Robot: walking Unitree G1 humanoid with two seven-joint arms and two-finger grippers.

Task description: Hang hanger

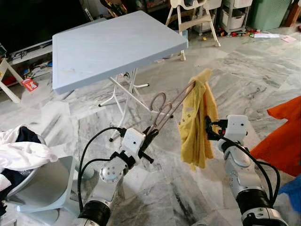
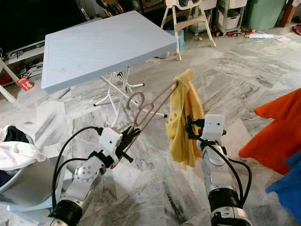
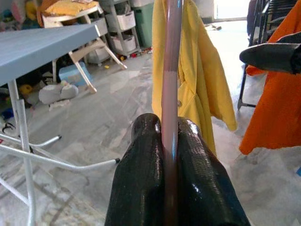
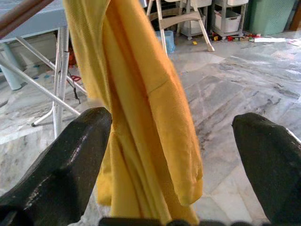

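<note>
Hanger (image 1: 170, 109) in the left tool (image 1: 149, 134), pinched tight: the wrist view shows both black fingers (image 3: 141, 188) pressed against the pinkish rod on either side. It slants up and away from that tool, its hook end looping just above the grip, its far end carrying a yellow garment (image 1: 197, 122) that hangs in folds off the tip.

The right tool (image 1: 209, 128) is raised just beside the cloth, on its far side from the left tool, its fingers (image 4: 61, 169) spread wide. From that wrist the garment dangles in the gap between them, close to one finger and well apart from the other; I cannot tell whether it touches.

Beyond both tools stands a folding tabletop (image 1: 113, 44) on white legs, over a marble floor (image 1: 254, 70). Orange cloth (image 1: 284, 136) lies out past the right tool, and a basket (image 1: 42, 183) of laundry (image 1: 21, 153) sits out past the left.
</note>
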